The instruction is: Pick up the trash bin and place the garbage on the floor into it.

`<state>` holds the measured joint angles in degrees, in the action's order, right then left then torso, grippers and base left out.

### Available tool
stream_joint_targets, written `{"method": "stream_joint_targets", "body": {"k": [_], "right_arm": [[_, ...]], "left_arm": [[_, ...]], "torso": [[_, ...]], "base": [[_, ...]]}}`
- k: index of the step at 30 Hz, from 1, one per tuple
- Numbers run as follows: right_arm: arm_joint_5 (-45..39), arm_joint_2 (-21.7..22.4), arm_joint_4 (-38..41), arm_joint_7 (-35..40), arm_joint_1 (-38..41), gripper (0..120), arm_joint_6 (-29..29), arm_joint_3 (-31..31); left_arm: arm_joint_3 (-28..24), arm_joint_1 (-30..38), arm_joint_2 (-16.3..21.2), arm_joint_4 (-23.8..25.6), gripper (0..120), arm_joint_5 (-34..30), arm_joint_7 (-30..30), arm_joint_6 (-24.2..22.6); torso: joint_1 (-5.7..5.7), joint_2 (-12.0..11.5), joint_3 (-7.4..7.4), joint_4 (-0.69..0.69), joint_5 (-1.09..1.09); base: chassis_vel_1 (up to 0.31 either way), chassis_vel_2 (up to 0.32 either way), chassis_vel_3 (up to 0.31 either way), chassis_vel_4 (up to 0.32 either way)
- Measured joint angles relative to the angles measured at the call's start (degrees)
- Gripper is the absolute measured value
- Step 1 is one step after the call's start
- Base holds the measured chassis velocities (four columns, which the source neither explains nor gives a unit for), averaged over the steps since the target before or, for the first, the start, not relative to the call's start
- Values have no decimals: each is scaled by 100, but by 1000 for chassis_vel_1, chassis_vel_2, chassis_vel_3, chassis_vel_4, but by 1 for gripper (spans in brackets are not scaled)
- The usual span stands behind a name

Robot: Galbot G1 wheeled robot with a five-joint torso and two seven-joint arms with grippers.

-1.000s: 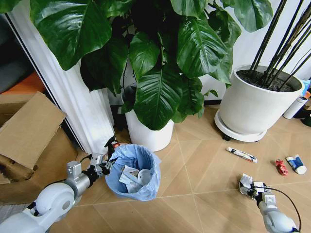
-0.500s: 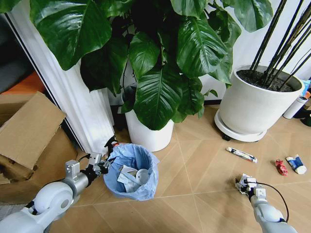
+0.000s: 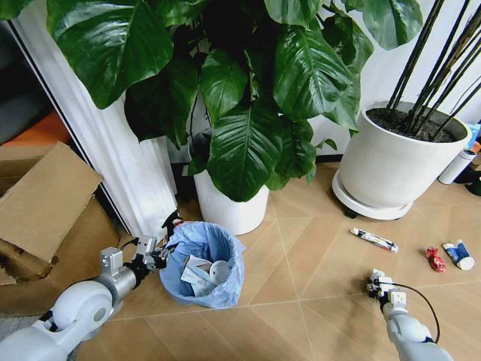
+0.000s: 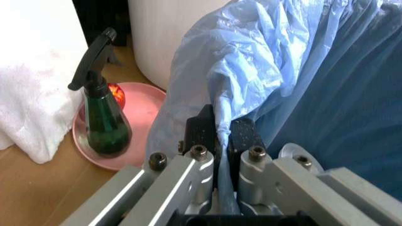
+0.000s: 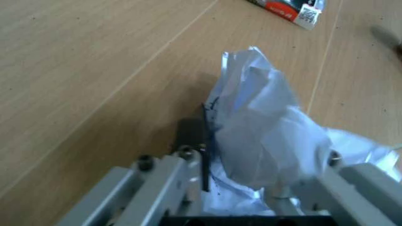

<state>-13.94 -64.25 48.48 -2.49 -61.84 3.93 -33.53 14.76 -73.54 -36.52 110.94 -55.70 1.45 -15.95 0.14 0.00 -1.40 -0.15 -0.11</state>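
Trash bin: small, round, upright, lined with a crinkly light-blue bag; you see white scraps inside. Its near rim sits pinched between the left gripper fingers.

Crumpled white paper wad: you find it wedged between the right gripper fingers.

Thin tube wrapper, red scrap, blue-white scrap: flat on the floor beyond the right gripper, apart from it.

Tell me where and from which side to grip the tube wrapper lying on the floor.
Grip the tube wrapper across its narrow middle, coming straight down from above. It lies flat on the wood floor, long and thin, so the gripper fingers should probably close across its short width, not along its length.
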Motion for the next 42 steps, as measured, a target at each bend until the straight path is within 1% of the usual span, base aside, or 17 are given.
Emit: {"method": "stream_joint_targets", "body": {"k": [2,7,11,14,15,16,18,19,20,23,24,28,32,33,35,36,42], "right_arm": [[-19,13,40,2,-22,2,-2,-15],[-63,60,188,-2,-117,0,2,-54],[-626,286,736,-501,-424,0,345,-58],[-1293,516,1297,-1471,-596,0,1021,117],[-1293,516,1297,-1471,-596,0,1021,117],[-1529,650,1550,-2194,-614,0,1347,233],[-1965,868,1994,-3081,-613,0,1718,487],[-2361,1011,2345,-3487,-608,0,1798,663],[-2361,1011,2345,-3487,-608,0,1798,663],[-3299,1376,3249,-4056,-494,0,1743,1161],[-3299,1376,3249,-4056,-494,0,1743,1161],[-3922,1683,4062,-4200,-292,0,1557,1689],[-4311,2054,4705,-4353,57,0,1415,2479],[-4311,2054,4705,-4353,57,0,1415,2479],[-4353,2123,4845,-4446,307,0,1405,2964],[-4353,2123,4845,-4446,307,0,1405,2964],[-4383,1992,4809,-4551,825,0,1398,3911]], "left_arm": [[-14,29,-4,-2,0,-5,0,0],[-24,42,1,-2,0,-22,-1,0],[-91,-6,43,29,0,-18,-27,4],[-311,76,104,41,0,-12,-70,6],[-311,76,104,41,0,-12,-70,6],[-524,236,117,12,0,-11,-73,8],[-922,545,121,-34,0,-15,-74,8],[-1141,750,111,-72,0,-30,-74,8],[-1141,750,111,-72,0,-30,-74,8],[-1618,1275,16,-202,0,-118,-41,4],[-1618,1275,16,-202,0,-118,-41,4],[-1917,1645,-136,-346,0,-164,-3,-18],[-2186,1893,-238,-460,0,-179,27,-31],[-2186,1893,-238,-460,0,-179,27,-31],[-2345,1998,-322,-538,0,-181,65,-31],[-2345,1998,-322,-538,0,-181,65,-31],[-2640,2186,-445,-621,0,-187,145,-61]], "torso": [[0,0,0,0,0],[0,0,0,0,2],[0,0,0,-2,2],[0,0,0,1,1],[0,0,0,1,1],[0,0,0,0,4],[0,0,0,2,-1],[0,0,0,0,0],[0,0,0,0,0],[0,0,0,1,-2],[0,0,0,1,-2],[0,0,0,0,1],[0,0,0,0,0],[0,0,0,0,0],[0,0,0,0,-1],[0,0,0,0,-1],[0,0,0,0,-1]], "base": [[0,0,0,0],[0,0,0,0],[0,0,0,0],[0,0,0,0],[0,0,0,0],[0,0,0,0],[0,0,0,0],[0,0,0,0],[0,0,0,0],[0,0,0,0],[0,0,0,0],[0,0,0,0],[0,0,0,0],[0,0,0,0],[0,0,0,0],[0,0,0,0],[0,0,0,0]]}}
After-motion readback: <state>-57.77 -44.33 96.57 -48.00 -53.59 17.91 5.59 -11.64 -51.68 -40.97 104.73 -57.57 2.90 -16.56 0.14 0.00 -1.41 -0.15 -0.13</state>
